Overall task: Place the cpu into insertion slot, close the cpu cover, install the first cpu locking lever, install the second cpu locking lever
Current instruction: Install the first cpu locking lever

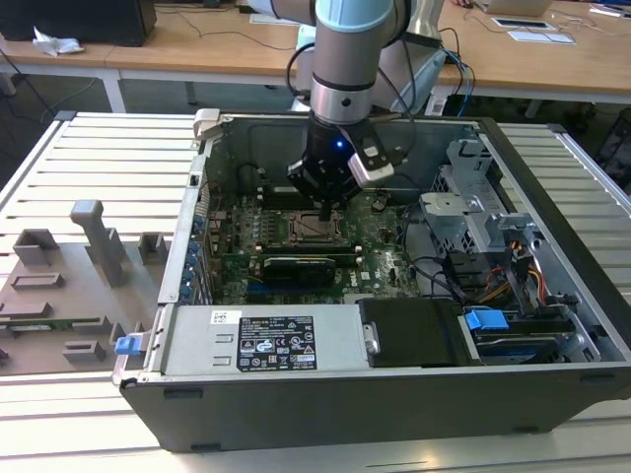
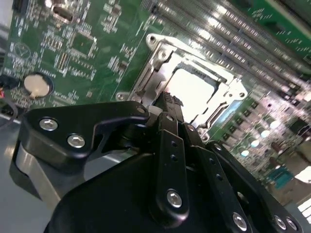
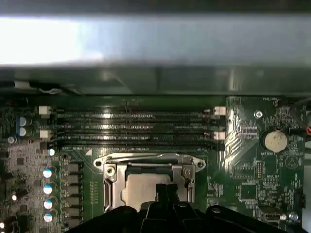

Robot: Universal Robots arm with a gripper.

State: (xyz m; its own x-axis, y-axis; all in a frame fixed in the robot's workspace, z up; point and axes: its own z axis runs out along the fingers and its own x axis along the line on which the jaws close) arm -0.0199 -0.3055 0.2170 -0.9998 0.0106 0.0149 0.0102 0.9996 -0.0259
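Silvery-beige square cpu [image 3: 143, 190] lay seated in black insertion slot, silvery-grey metal cpu cover [image 2: 167, 63] framing it. Black gripper [image 2: 167, 104] hovered closed, empty, just above. Risk: sideways contact could shift chip, bend pins.

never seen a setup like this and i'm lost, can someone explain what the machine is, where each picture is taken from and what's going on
The machine is a single robot arm reaching down into an open computer case that lies on a slatted table. The exterior view comes from a camera standing off the arm, looking over the whole scene. The two wrist views come from cameras riding on the arm, so they look closely at whatever the pincer is near.

Inside the case is a green circuit board. In both wrist views the pale square cpu sits in its insertion slot, with the silvery cpu cover framing it. The pincer's black fingers are just at the cover's edge, right over the socket.

On the exterior view's left, a grey tray of holders lies on the table.
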